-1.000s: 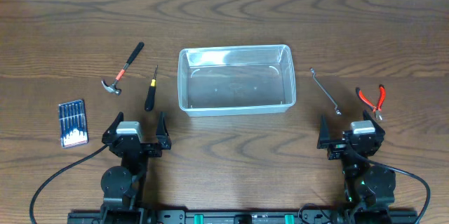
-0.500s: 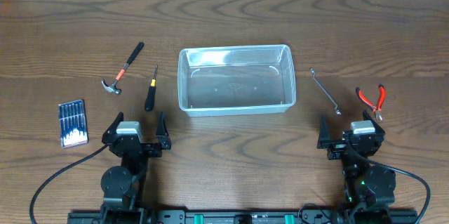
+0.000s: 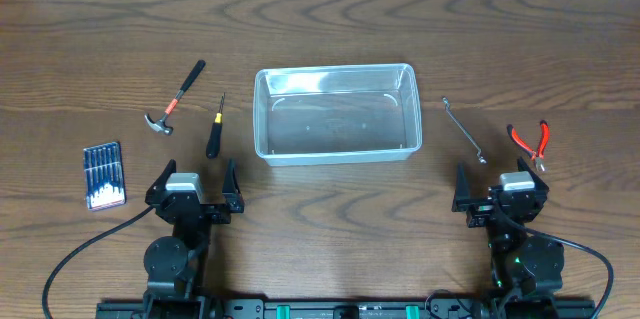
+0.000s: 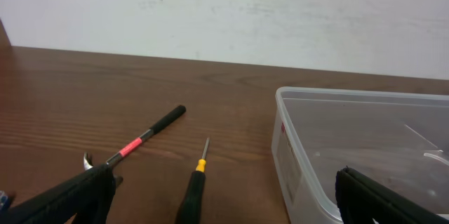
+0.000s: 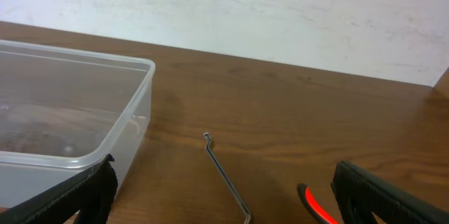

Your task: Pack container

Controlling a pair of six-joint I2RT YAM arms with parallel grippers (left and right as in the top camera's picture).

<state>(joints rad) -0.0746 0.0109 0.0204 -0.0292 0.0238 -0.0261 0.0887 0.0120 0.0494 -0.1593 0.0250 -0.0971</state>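
The clear plastic container (image 3: 336, 68) stands empty at the table's middle. It also shows in the left wrist view (image 4: 351, 93) and in the right wrist view (image 5: 84, 60). My left gripper (image 3: 195, 181) is open and empty, near the front edge, below a black-handled screwdriver (image 3: 215, 129) and a hammer (image 3: 175, 97). In the left wrist view the gripper (image 4: 224, 203) frames the screwdriver (image 4: 195, 189) and the hammer (image 4: 137, 140). My right gripper (image 3: 500, 191) is open and empty, below a thin metal wrench (image 3: 464, 130) and red pliers (image 3: 530, 144). The right wrist view shows the gripper (image 5: 224, 199), the wrench (image 5: 224, 171) and the pliers (image 5: 319, 206).
A small blue flat case of screwdriver bits (image 3: 104, 175) lies at the front left. A white wall runs behind the table's far edge.
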